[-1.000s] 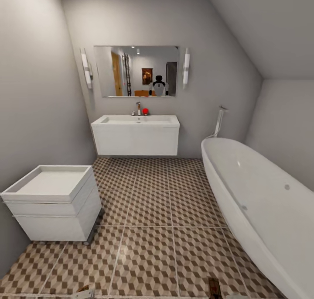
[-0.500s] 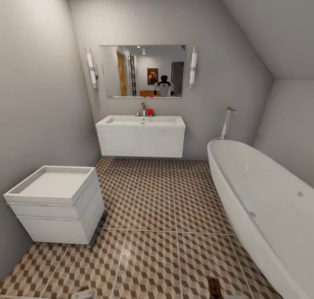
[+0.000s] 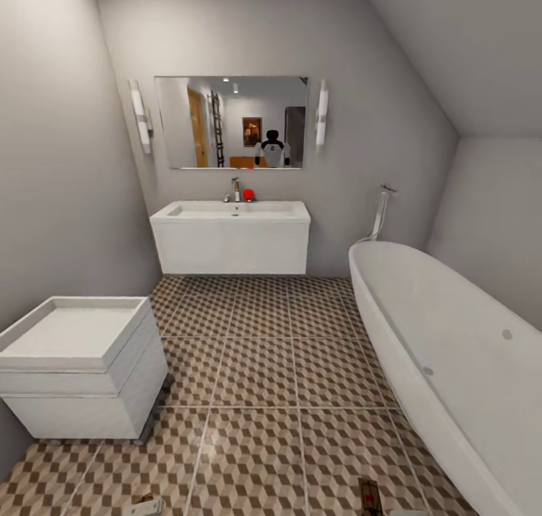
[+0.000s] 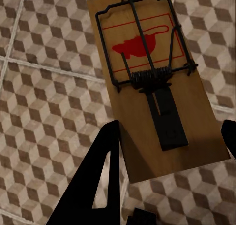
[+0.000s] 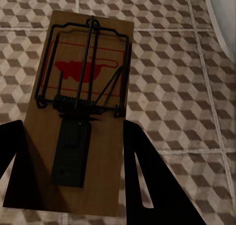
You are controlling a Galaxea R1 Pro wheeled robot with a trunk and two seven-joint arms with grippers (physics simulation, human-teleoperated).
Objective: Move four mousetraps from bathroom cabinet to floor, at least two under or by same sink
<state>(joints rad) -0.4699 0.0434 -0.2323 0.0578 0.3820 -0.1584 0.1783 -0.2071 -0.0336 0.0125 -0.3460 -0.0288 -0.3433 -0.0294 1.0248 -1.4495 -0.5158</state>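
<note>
A: Item, left gripper [image 4: 167, 156]: jaws clamping a mousetrap [image 4: 152, 82] over the floor [image 4: 44, 87]. Right gripper [image 5: 73, 166]: likewise clamping a second trap [image 5: 83, 107].

B: Sink [image 3: 230, 239] is standing ahead at the far wall. Advise rolling closer, lowering each trap flat beside it before releasing.

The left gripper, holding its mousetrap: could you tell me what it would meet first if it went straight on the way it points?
Probably the bathroom floor: beyond the mousetrap between the left gripper's jaws lie patterned tiles, though depth is unclear.
</note>
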